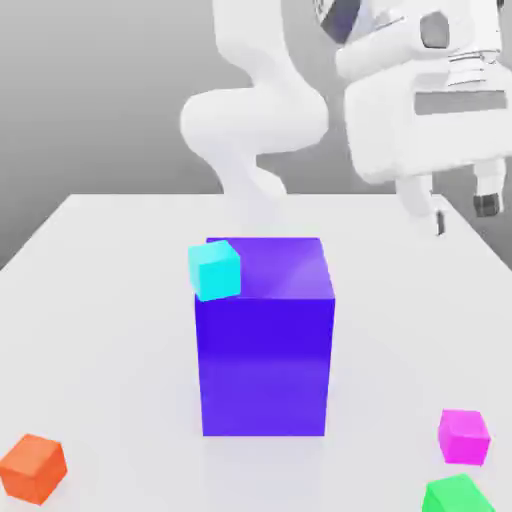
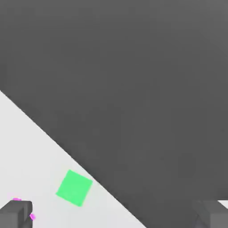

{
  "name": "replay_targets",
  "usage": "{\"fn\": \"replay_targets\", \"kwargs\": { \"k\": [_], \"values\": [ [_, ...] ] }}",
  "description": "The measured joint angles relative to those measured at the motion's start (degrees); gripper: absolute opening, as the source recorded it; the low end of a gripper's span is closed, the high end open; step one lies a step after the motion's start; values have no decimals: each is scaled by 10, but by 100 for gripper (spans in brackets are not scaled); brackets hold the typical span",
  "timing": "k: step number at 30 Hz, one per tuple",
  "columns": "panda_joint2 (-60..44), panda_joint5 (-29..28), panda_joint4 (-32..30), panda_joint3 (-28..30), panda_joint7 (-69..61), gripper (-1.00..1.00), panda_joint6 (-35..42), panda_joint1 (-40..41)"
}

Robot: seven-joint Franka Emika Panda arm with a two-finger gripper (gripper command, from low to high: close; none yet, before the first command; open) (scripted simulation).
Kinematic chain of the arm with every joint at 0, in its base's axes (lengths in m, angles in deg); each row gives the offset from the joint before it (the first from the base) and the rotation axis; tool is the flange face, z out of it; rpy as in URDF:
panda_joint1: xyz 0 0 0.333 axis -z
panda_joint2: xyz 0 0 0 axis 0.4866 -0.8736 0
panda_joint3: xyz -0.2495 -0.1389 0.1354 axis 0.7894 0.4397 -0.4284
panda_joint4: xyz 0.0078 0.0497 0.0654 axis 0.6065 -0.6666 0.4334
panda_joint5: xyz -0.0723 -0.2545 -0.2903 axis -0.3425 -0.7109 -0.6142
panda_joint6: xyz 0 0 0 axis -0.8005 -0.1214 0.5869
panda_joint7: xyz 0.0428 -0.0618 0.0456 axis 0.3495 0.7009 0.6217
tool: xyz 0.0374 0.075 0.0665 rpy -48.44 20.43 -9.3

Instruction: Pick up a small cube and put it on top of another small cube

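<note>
The small magenta cube [image 1: 463, 436] rests on the white table [image 1: 100, 300] near the front on the exterior view's right. The small green cube [image 1: 455, 496] lies just in front of it, close to the table's edge, and it shows from above in the hand view [image 2: 74, 187]. In the hand view only a sliver of the magenta cube [image 2: 18, 200] peeks past one finger. My gripper [image 1: 462, 208] hangs high above the table at the exterior view's upper right, well above both cubes. It is open, its dark fingertips [image 1: 487, 203] wide apart, with nothing between them.
A big blue-purple block [image 1: 266, 340] stands in the middle of the table with a cyan cube [image 1: 215, 270] at its top corner. An orange cube [image 1: 33, 468] sits at the front on the exterior view's left. The table edge [image 2: 67, 151] runs close by the green cube.
</note>
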Motion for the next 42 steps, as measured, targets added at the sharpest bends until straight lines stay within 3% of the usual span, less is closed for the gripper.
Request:
{"fn": "replay_targets", "kwargs": {
  "k": [5, 12, 16, 17, 24, 29, 35, 39, 40, 42],
  "values": [
    [-103, -13, -15, -26, -79, 0, -42, -47],
    [-244, -91, -33, -38, -136, 0, -105, -84],
    [-327, -109, -19, -29, -131, 0, -167, -94],
    [-342, -110, -16, -27, -130, -100, -179, -96],
    [-342, -111, -16, -27, -130, -100, -178, -96],
    [-255, -98, -31, -36, -140, -100, -106, -87],
    [-259, -75, 79, -9, -163, -100, 0, -39],
    [-318, -71, 110, -1, -168, -100, -28, -28],
    [-334, -70, 112, -1, -168, 100, -43, -28],
    [-334, -70, 112, -1, -168, 100, -43, -28]
  ]
}}
